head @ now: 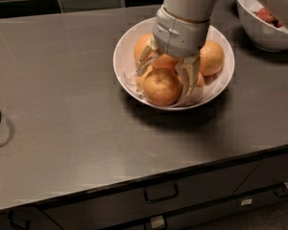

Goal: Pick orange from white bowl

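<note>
Dark tiles run along the far wall behind a grey steel tabletop (62, 109), with drawers (161, 194) under its near edge. From the single camera view, the white bowl (121, 56) sits right of centre toward the far side, lined with crumpled paper and holding several oranges. The gripper (164, 82) hangs down into it from the pale arm. Its jaws are spread wide, one on each side of the orange (162, 86) at the bowl's near side, close against its skin but with nothing lifted. Another bowl (259, 32) with red fruit stands at the far right.

The right jaw is wedged between the orange and a neighbouring orange (212, 57), so closing could pinch both or push the neighbour toward the rim. The round skin could also slip out if the jaws close off-centre. A snagged paper lining could drag the shallow bowl along on the lift.

No brand or writing is legible, and the small drawer tags (157, 221) cannot be read.
</note>
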Action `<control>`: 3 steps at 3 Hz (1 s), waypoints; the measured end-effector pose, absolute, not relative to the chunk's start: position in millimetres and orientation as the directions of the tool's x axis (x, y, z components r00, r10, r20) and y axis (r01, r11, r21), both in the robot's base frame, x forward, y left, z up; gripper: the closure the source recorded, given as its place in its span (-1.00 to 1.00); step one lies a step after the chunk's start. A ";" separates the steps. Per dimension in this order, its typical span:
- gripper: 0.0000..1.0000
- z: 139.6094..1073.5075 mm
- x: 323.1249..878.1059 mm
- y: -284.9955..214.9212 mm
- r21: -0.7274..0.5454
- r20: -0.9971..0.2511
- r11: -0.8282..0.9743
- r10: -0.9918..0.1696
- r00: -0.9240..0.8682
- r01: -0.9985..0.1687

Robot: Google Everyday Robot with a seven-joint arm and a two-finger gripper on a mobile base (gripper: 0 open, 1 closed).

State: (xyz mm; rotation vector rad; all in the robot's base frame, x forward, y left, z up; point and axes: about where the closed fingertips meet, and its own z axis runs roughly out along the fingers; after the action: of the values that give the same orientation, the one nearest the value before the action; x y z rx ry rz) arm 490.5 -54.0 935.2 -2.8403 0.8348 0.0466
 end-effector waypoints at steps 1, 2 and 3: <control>-0.34 931.3 492.1 -52.3 -0.158 -0.090 -0.829 -0.529 0.844 -0.536; -0.24 926.5 493.4 -49.4 -0.153 -0.102 -0.834 -0.521 0.847 -0.531; -0.28 924.4 493.2 -48.6 -0.151 -0.106 -0.834 -0.519 0.848 -0.530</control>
State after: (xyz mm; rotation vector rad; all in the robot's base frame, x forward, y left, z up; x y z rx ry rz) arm 493.2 -48.6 924.4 -2.8502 0.8158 0.0908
